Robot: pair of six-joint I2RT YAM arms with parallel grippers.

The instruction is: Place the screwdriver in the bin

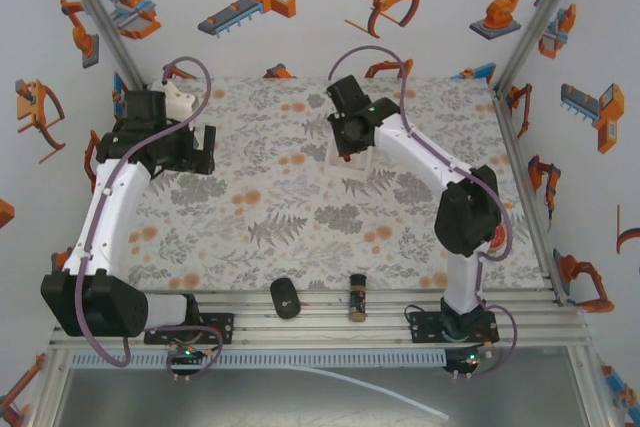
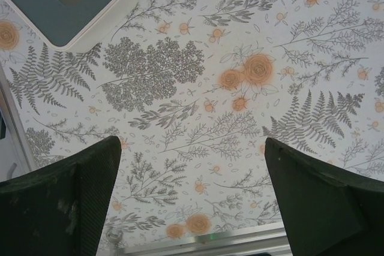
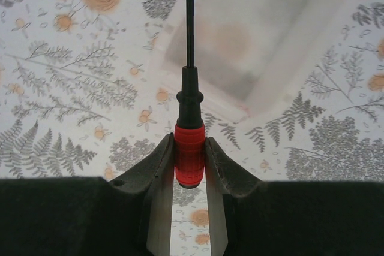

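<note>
Floral tablecloth point(image 1: 300, 217) under white walls point(image 1: 300, 37) dotted with orange robot cartoons.
The right gripper point(image 3: 189, 143) is clamped on the red handle of the screwdriver point(image 3: 189, 160), held in the air with its dark shaft pointing out over the blurred whitish bin point(image 3: 258, 40) below. The left gripper point(image 2: 192, 142) hangs over bare cloth with its fingers spread wide, a grey plate point(image 2: 66, 4) beyond. A black oval lump point(image 1: 285, 298) and a brown cylinder point(image 1: 356, 296) sit on the near metal rail point(image 1: 500, 309).
</note>
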